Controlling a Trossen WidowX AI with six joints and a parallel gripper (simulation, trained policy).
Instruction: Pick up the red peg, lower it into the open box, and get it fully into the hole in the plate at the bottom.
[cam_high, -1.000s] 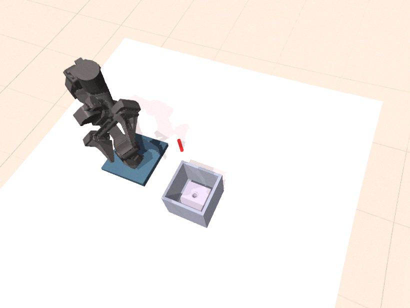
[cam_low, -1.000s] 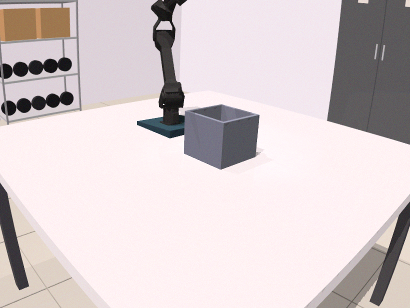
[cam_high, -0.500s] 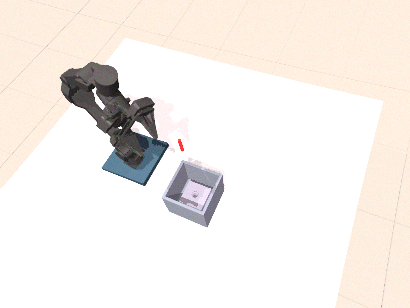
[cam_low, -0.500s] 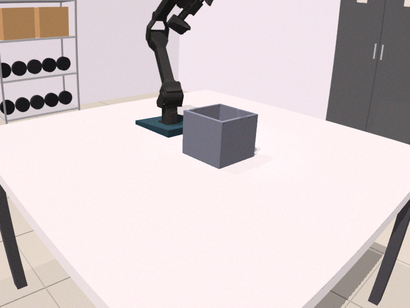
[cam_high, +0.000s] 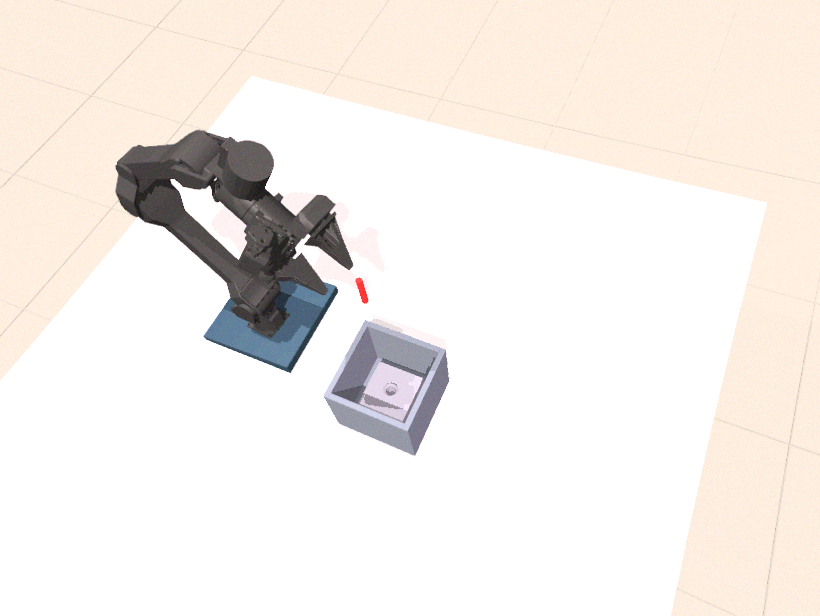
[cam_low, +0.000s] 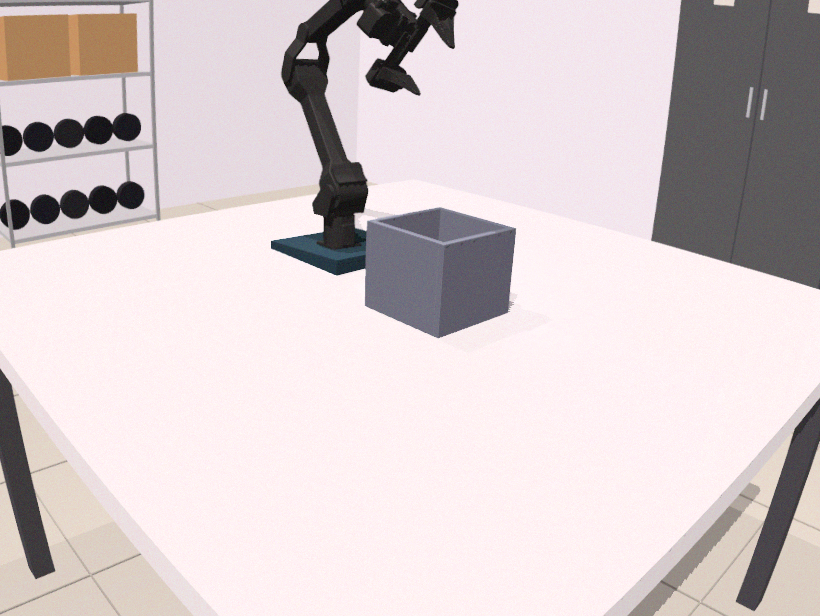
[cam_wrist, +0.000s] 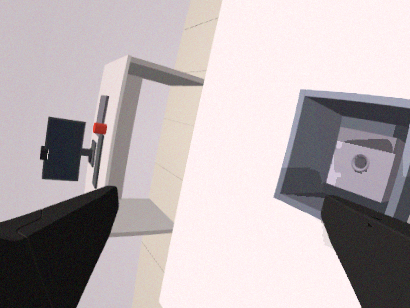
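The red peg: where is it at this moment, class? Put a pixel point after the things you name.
In the top view, the red peg (cam_high: 361, 291) lies on the white table (cam_high: 563, 397), near the middle of the picture, between the open pincer (cam_high: 338, 279) and the box (cam_high: 427, 405).

Box (cam_wrist: 291, 145) cropped, shelf rack (cam_low: 155, 132) cut off

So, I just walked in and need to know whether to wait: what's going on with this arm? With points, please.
Nothing is being handled right now. The gripper (cam_high: 339, 280) (cam_low: 437, 71) (cam_wrist: 223, 202) is open and raised above the table (cam_high: 530, 397) (cam_low: 397, 464) (cam_wrist: 250, 175). The red peg (cam_high: 361, 291) lies outside the open box (cam_high: 371, 427) (cam_low: 404, 278) (cam_wrist: 289, 145), and the hole in the plate inside is unfilled, so the insertion remains to be done.
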